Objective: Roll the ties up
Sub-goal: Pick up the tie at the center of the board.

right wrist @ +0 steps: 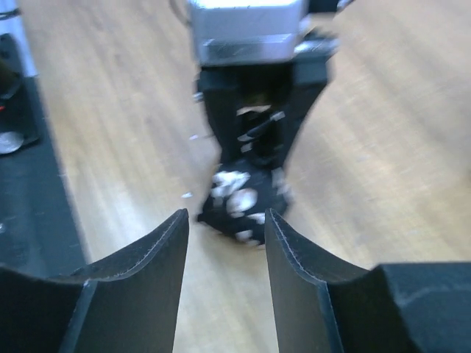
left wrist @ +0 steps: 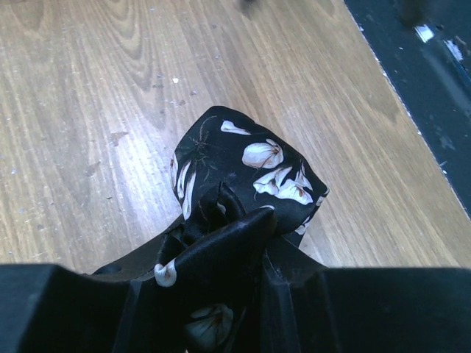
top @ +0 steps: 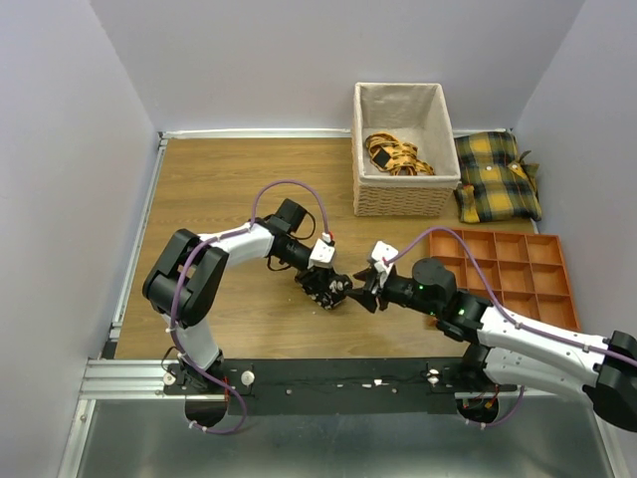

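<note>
Centrally, left hand (top: 326, 286) clamps coiled tie (left wrist: 250, 165) low over tabletop (top: 229, 189); right hand (right wrist: 227, 220), jaws apart, empty, faces tie from just beside.

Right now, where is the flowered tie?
The tie is held in the left hand, at the table's middle in the top view; the open right hand faces it.
</note>
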`<state>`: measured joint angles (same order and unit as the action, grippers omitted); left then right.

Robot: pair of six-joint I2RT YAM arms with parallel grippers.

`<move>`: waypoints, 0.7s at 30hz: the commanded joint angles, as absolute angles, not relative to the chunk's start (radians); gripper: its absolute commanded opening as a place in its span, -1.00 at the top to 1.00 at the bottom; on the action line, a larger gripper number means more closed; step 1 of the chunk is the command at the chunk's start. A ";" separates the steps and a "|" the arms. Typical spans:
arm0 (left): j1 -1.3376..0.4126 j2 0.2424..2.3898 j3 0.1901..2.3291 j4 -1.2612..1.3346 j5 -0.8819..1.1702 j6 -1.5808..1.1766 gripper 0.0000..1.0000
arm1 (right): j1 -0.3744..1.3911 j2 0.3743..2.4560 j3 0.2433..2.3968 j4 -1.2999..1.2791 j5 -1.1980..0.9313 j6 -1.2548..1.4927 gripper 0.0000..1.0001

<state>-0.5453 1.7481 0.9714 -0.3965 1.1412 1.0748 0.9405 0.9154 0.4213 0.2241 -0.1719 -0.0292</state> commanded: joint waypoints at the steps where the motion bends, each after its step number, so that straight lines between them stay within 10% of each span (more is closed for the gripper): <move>1: -0.545 1.710 1.015 -0.532 1.183 1.199 1.00 | 0.939 0.914 0.457 0.258 -0.063 -0.391 -0.08; 21: -0.529 1.718 1.135 -1.041 1.198 1.584 1.00 | 0.969 1.038 0.535 0.158 -0.356 -1.156 -0.03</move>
